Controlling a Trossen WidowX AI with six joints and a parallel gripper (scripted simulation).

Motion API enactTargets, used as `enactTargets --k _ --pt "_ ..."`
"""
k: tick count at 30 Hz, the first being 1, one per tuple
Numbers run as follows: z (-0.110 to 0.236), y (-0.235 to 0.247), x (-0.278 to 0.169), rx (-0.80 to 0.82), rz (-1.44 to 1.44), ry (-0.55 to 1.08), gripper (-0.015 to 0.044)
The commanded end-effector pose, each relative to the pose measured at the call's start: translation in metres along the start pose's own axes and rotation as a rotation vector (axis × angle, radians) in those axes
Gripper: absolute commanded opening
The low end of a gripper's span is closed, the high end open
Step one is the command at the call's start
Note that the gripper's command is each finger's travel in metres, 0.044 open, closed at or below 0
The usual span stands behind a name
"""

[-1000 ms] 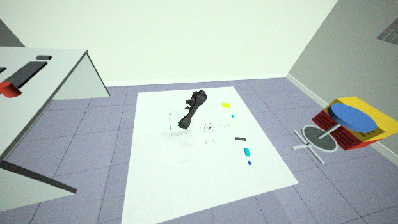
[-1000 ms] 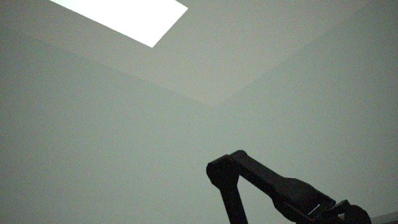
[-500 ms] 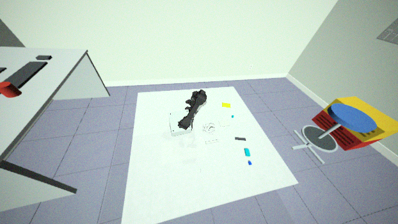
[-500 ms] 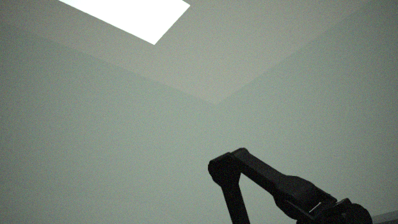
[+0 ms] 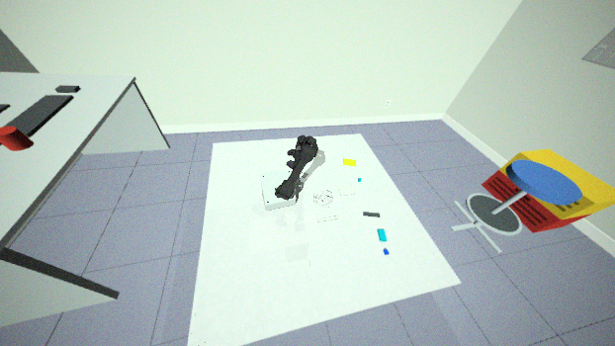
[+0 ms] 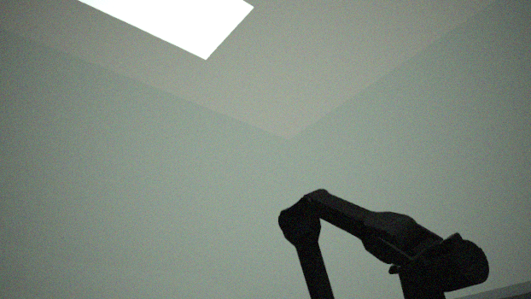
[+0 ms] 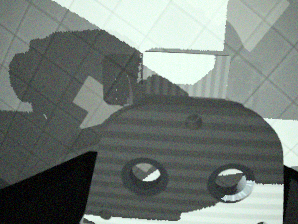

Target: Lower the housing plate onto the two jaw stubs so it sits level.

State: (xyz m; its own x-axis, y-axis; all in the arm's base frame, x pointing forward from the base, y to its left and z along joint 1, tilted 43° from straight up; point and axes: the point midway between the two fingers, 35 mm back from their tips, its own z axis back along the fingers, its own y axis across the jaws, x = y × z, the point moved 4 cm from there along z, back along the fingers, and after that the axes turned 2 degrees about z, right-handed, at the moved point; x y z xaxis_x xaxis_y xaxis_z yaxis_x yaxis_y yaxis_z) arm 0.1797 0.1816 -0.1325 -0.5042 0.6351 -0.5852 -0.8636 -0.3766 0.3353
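The housing plate (image 7: 175, 150) fills the lower middle of the wrist view. It is a ribbed plate with a rounded far edge, two ringed round holes and a small round mark, mostly in shadow. My gripper (image 7: 184, 167) is shut on it, with one black finger at its left edge and one at its right edge. A paler striped part (image 7: 222, 75) shows beyond the plate's far edge. I cannot make out the jaws, their pins or the stubs, nor tell whether the plate touches them. In the top view the fingers are too small to tell apart.
In the top view the arm (image 5: 298, 165) stands over a white surface (image 5: 247, 292) beside a pale box (image 5: 278, 197). To its right lie a yellow piece (image 5: 349, 162), a black bar (image 5: 371, 215), a cyan block (image 5: 382, 234) and a small blue piece (image 5: 386, 251). The exterior view shows only the upper arm (image 6: 354, 218).
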Motion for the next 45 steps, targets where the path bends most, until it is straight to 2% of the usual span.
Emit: enactTargets --k 1,6,13,45 --pt "0.016 0.000 0.001 -0.005 -0.006 -0.007 0.0351" --pt "0.030 0.001 0.000 -0.006 -0.005 -0.006 0.0351" --pt "0.032 0.001 -0.002 -0.006 -0.019 -0.007 0.0351" --pt "0.046 -0.003 -0.089 -0.012 -0.708 -0.041 0.0351"
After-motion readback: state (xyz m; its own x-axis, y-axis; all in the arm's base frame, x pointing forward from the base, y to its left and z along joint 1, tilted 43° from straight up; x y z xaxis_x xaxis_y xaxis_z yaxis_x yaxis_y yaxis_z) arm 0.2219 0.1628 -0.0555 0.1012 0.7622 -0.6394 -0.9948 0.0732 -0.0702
